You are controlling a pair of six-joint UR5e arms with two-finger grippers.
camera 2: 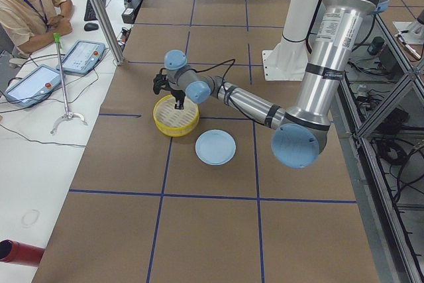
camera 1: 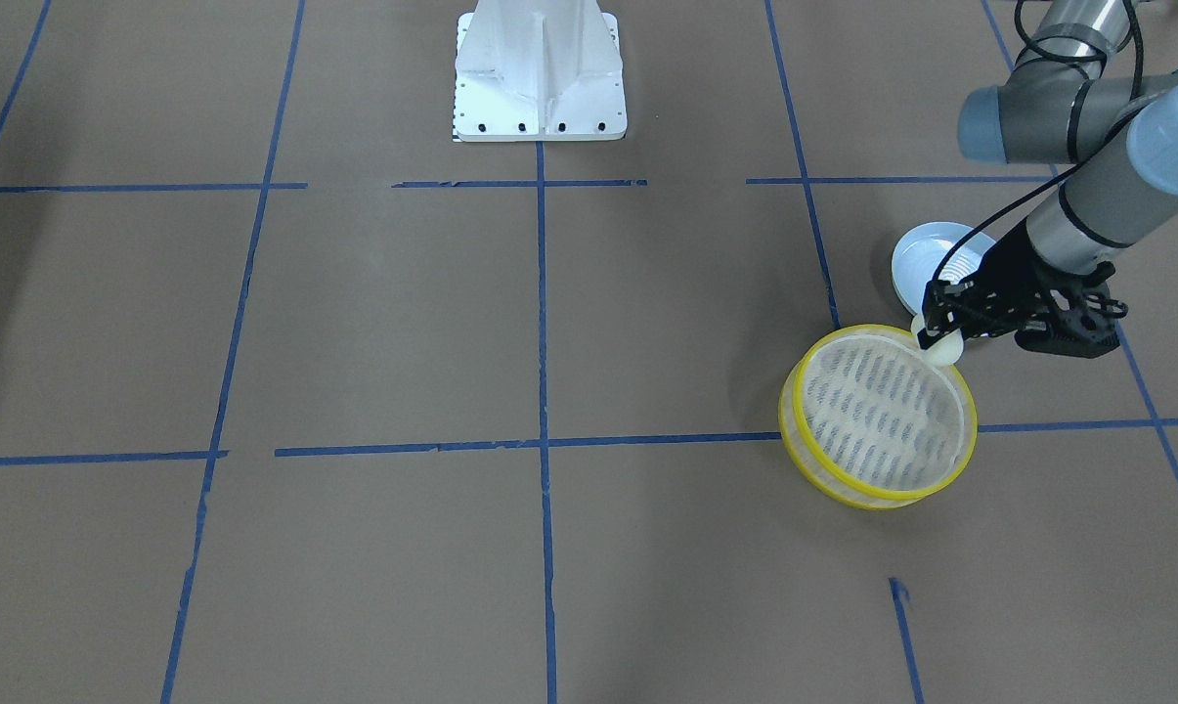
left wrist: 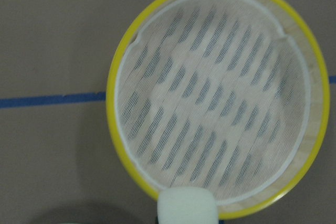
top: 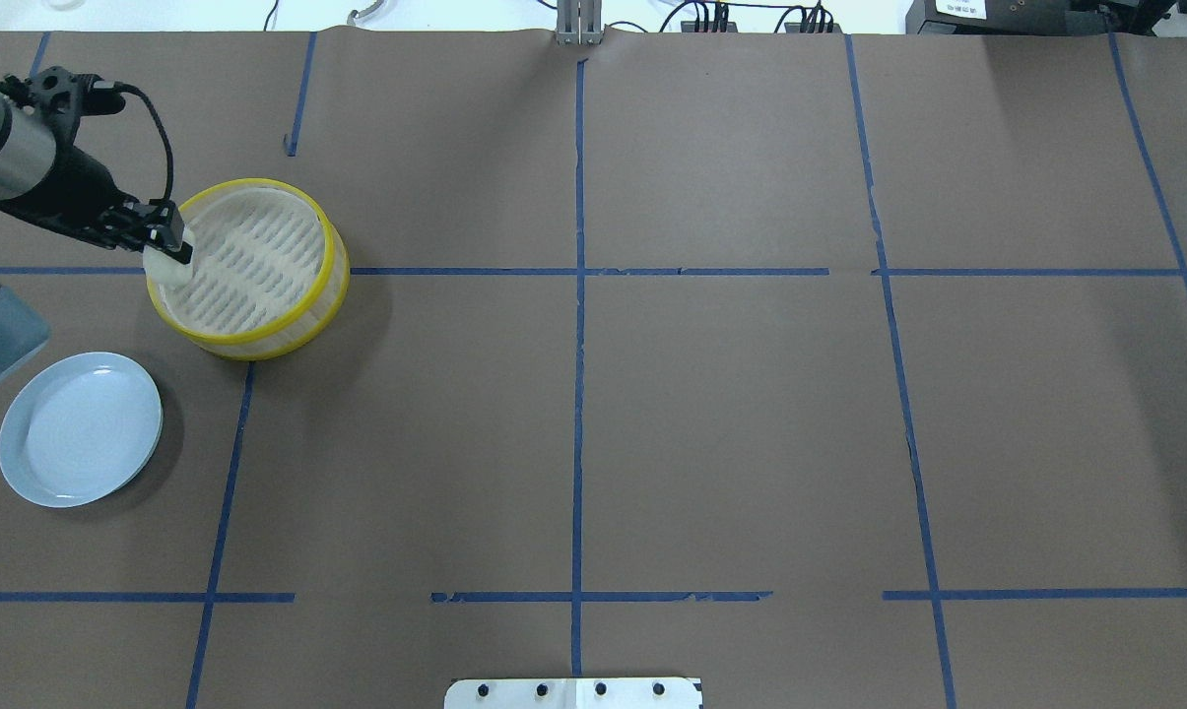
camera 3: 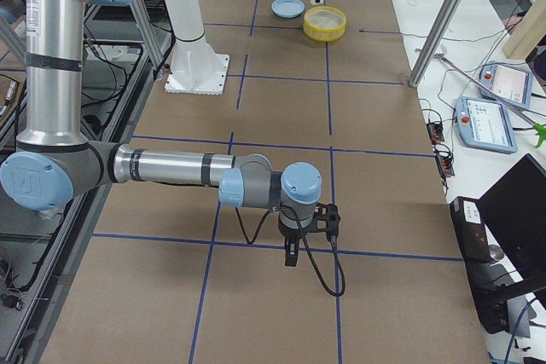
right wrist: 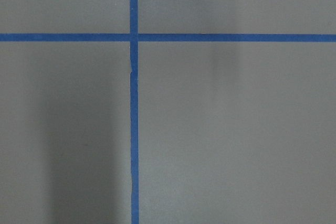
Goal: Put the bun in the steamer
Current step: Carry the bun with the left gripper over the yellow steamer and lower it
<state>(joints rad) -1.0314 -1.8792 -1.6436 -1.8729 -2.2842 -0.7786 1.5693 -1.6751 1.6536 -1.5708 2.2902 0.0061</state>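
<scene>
The cream-white bun [camera 1: 941, 346] is held in my left gripper [camera 1: 938, 332], which is shut on it. The bun hangs just over the rim of the steamer [camera 1: 877, 411], a round basket with a yellow rim and a slotted whitish floor. In the overhead view the bun [top: 167, 264] sits at the left rim of the steamer [top: 248, 261], under my left gripper [top: 164, 241]. The left wrist view shows the bun [left wrist: 188, 206] at the bottom edge, over the rim of the empty steamer [left wrist: 210, 98]. My right gripper [camera 3: 291, 257] hangs over bare table far away; I cannot tell whether it is open.
A pale blue plate [top: 79, 428] lies empty on the table beside the steamer, under the left arm. The white robot base [camera 1: 540, 78] stands at the table's middle edge. An operator [camera 2: 30, 8] sits at a side desk.
</scene>
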